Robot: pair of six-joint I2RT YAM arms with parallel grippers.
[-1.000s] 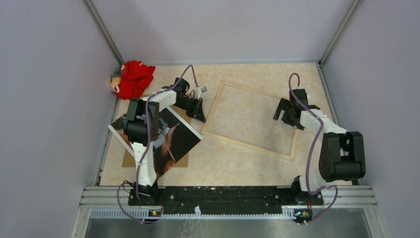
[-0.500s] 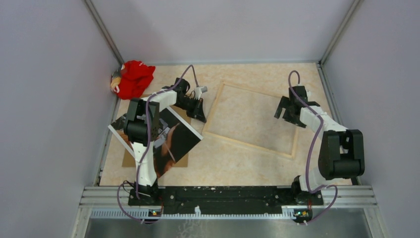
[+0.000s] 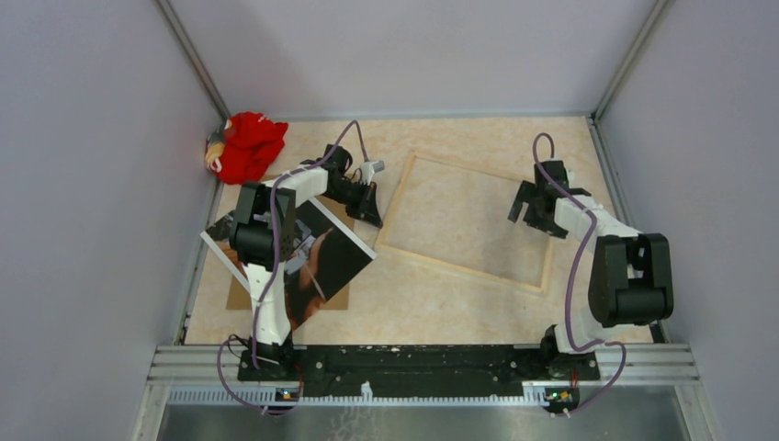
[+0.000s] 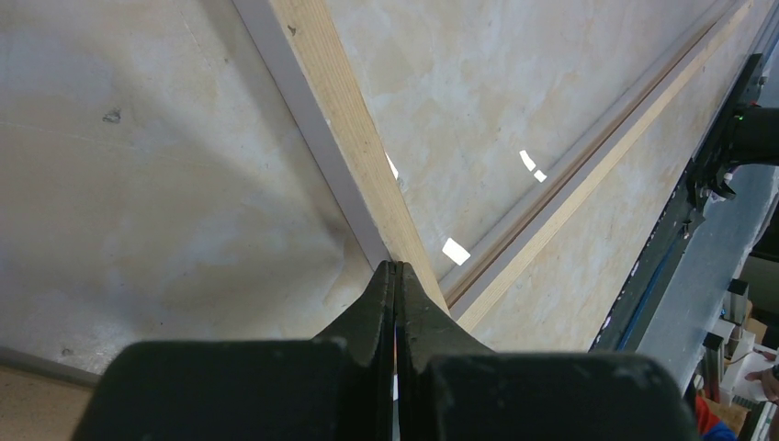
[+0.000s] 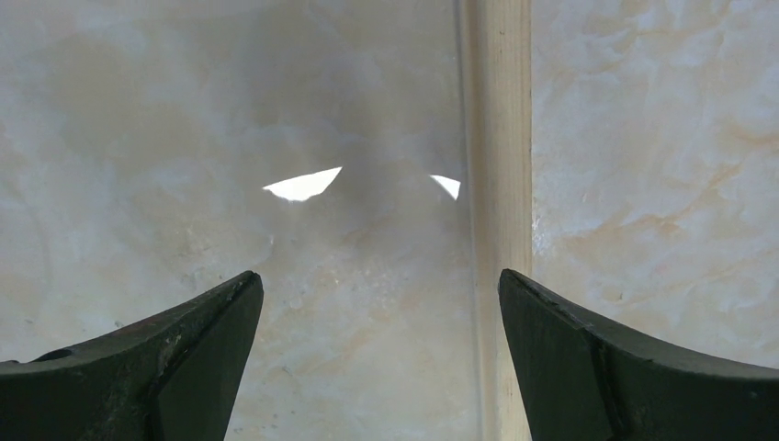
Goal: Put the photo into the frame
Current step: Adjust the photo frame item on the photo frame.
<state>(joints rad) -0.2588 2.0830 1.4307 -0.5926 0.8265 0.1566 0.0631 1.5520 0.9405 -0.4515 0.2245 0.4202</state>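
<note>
Tabletop (image 3: 404,303): frame (image 4: 340,119) perhaps against closed left hand (image 4: 397,268), also under spread right hand (image 5: 377,289)

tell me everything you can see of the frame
The frame is a thin rectangle lying flat, askew, on the table, rear up: light wood rails with a white outer edge. Glints inside suggest a clear pane; the photo is not in it. The shut left end effector sits at its left rail; the open right end effector hangs over its right rail; contact unclear.
</note>
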